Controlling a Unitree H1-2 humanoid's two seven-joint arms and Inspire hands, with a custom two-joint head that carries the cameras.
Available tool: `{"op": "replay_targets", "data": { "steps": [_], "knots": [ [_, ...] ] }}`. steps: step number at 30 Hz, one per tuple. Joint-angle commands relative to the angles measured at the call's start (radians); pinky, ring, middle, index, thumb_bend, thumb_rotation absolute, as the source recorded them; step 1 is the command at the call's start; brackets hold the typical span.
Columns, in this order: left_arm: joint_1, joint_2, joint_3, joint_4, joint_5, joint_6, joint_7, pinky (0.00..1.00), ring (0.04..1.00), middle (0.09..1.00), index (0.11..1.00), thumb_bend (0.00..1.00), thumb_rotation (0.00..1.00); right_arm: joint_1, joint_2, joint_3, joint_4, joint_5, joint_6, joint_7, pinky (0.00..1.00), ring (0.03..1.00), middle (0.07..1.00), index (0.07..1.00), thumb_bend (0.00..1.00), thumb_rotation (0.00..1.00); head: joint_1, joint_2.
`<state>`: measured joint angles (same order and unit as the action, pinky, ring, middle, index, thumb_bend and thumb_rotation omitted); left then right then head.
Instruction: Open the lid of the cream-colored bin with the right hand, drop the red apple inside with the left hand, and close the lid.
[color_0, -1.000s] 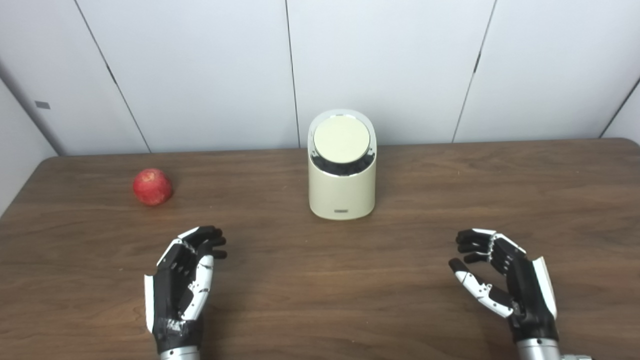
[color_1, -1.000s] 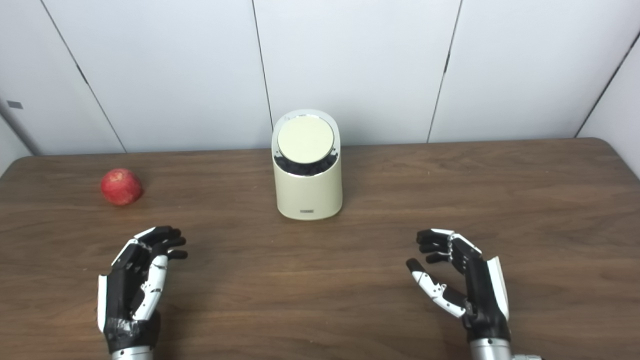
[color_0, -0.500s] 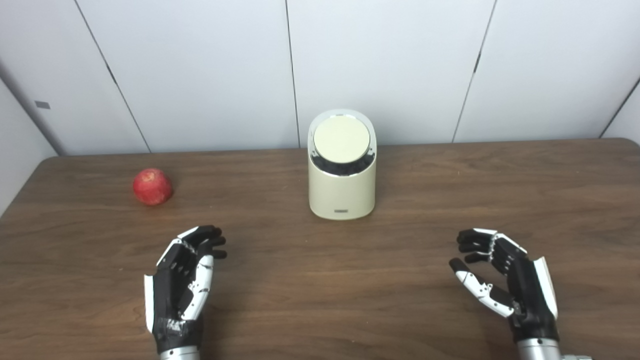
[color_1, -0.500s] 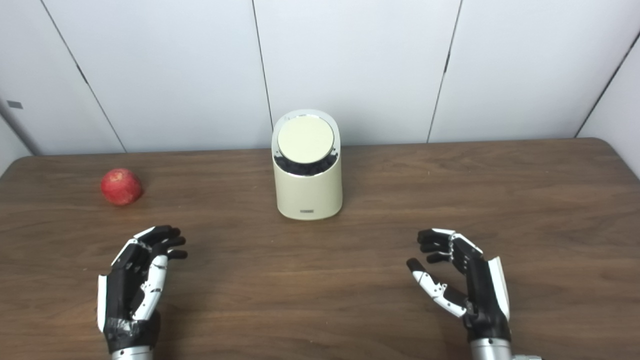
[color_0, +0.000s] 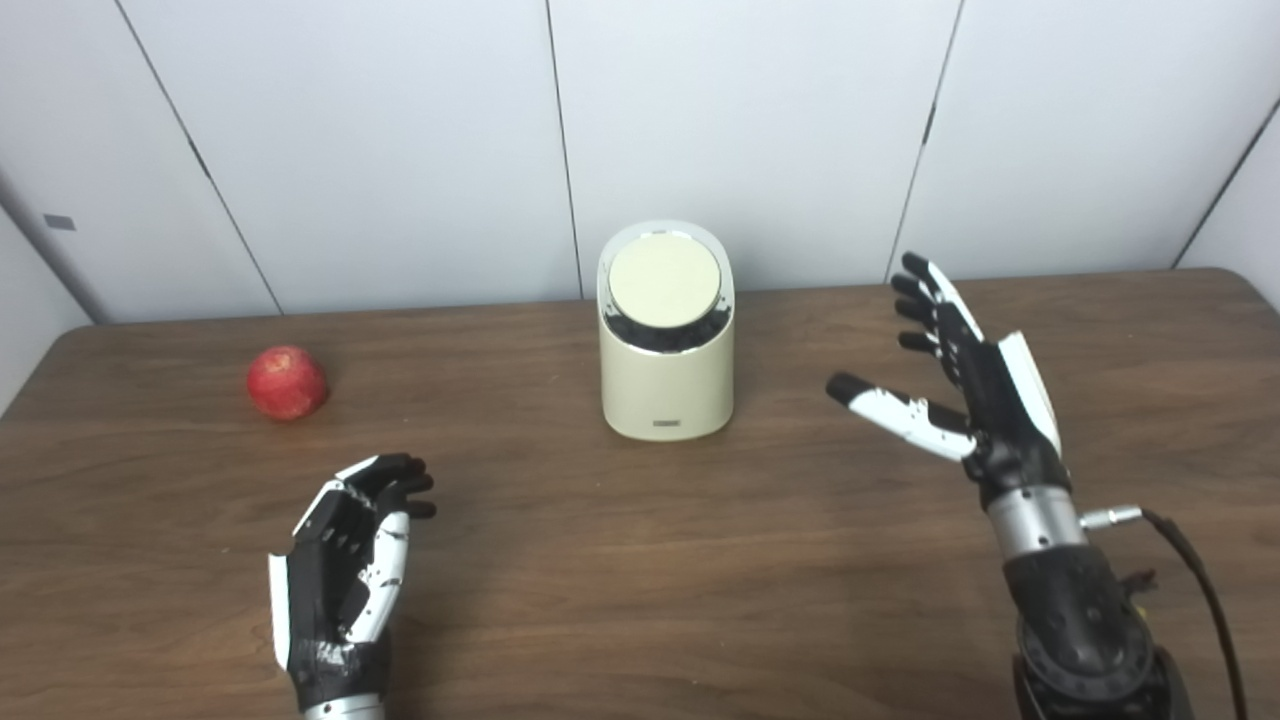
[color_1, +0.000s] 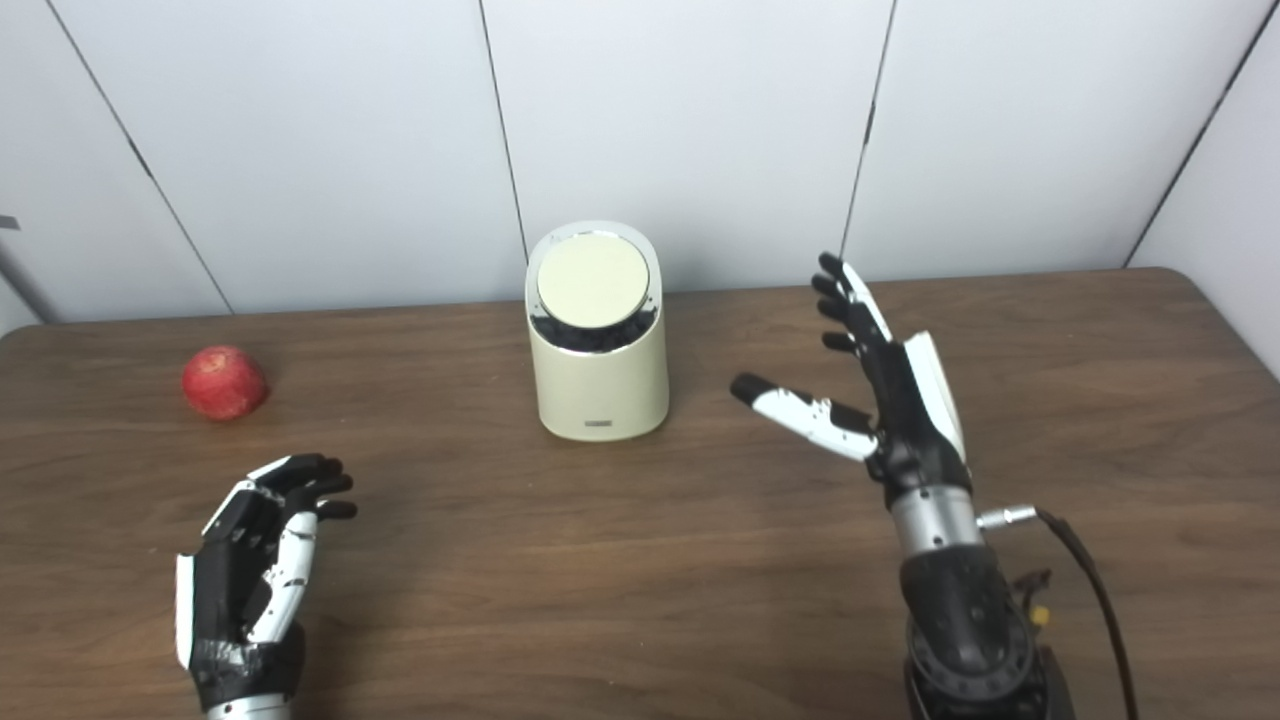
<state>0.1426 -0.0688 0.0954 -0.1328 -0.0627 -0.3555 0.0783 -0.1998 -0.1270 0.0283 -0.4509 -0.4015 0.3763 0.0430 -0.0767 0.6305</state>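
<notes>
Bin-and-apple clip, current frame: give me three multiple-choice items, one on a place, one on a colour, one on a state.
1. Where does the apple lie relative to the bin?
A. on its left
B. on its right
C. inside it

2. What colour is the bin's body?
A. blue
B. cream
C. black

3. What is the state of the right hand?
A. shut on the apple
B. pressing the lid
C. open, holding nothing

Answers:
1 A, the apple sits on the table far to the left of the bin.
2 B, the body is cream.
3 C, its fingers are spread, and it is apart from the closed lid.
</notes>
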Motion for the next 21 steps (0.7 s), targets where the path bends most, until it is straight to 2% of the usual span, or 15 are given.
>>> {"op": "replay_targets", "data": {
  "steps": [1, 4, 7, 9, 12, 14, 16, 18, 21],
  "knots": [
    [0.004, 0.011, 0.003, 0.051, 0.005, -0.036, -0.005, 0.54, 0.631, 0.65, 0.633, 0.28, 0.31, -0.06, 0.004, 0.015, -0.026, -0.022, 0.037, 0.017, 0.77, 0.909, 0.949, 0.994, 0.91, 0.54, -0.001, 0.0],
    [0.007, 0.013, 0.003, 0.05, 0.001, -0.023, -0.006, 0.55, 0.635, 0.653, 0.636, 0.29, 0.32, -0.131, -0.006, 0.048, 0.0, -0.096, 0.081, 0.032, 0.76, 0.891, 0.945, 0.998, 0.9, 0.55, -0.011, -0.005],
    [0.008, 0.014, -0.001, 0.05, -0.019, -0.014, -0.014, 0.56, 0.641, 0.655, 0.64, 0.29, 0.3, -0.207, -0.004, 0.069, 0.053, -0.17, 0.092, 0.041, 0.69, 0.829, 0.9, 0.974, 0.89, 0.53, -0.012, -0.007],
    [0.006, 0.009, 0.0, 0.049, -0.005, -0.011, -0.005, 0.55, 0.636, 0.651, 0.637, 0.3, 0.31, -0.245, 0.001, 0.077, 0.099, -0.191, 0.091, 0.034, 0.71, 0.841, 0.897, 0.967, 0.89, 0.54, -0.01, -0.01],
    [0.004, 0.005, 0.0, 0.052, 0.018, -0.014, 0.005, 0.54, 0.626, 0.64, 0.627, 0.29, 0.3, -0.294, 0.006, 0.081, 0.179, -0.182, 0.08, 0.022, 0.78, 0.892, 0.942, 0.987, 0.87, 0.48, -0.007, -0.015],
    [0.003, 0.007, -0.001, 0.055, 0.025, -0.017, 0.005, 0.54, 0.626, 0.641, 0.626, 0.29, 0.31, -0.321, 0.008, 0.084, 0.229, -0.184, 0.08, 0.016, 0.76, 0.879, 0.941, 0.992, 0.87, 0.46, -0.005, -0.019],
    [0.002, 0.008, -0.001, 0.059, 0.027, -0.018, 0.005, 0.54, 0.628, 0.644, 0.63, 0.28, 0.31, -0.346, 0.014, 0.086, 0.276, -0.19, 0.085, 0.006, 0.67, 0.826, 0.923, 0.99, 0.89, 0.45, -0.005, -0.02],
    [0.005, 0.008, -0.002, 0.055, 0.013, -0.009, -0.001, 0.55, 0.634, 0.651, 0.635, 0.28, 0.3, -0.375, 0.028, 0.084, 0.338, -0.214, 0.091, -0.001, 0.61, 0.792, 0.914, 0.99, 0.89, 0.45, -0.003, -0.022],
    [0.007, 0.003, -0.003, 0.052, 0.013, -0.004, 0.002, 0.54, 0.634, 0.651, 0.635, 0.28, 0.29, -0.407, 0.034, 0.093, 0.417, -0.243, 0.092, -0.015, 0.58, 0.773, 0.906, 0.996, 0.89, 0.46, 0.0, -0.023]
  ]
}}
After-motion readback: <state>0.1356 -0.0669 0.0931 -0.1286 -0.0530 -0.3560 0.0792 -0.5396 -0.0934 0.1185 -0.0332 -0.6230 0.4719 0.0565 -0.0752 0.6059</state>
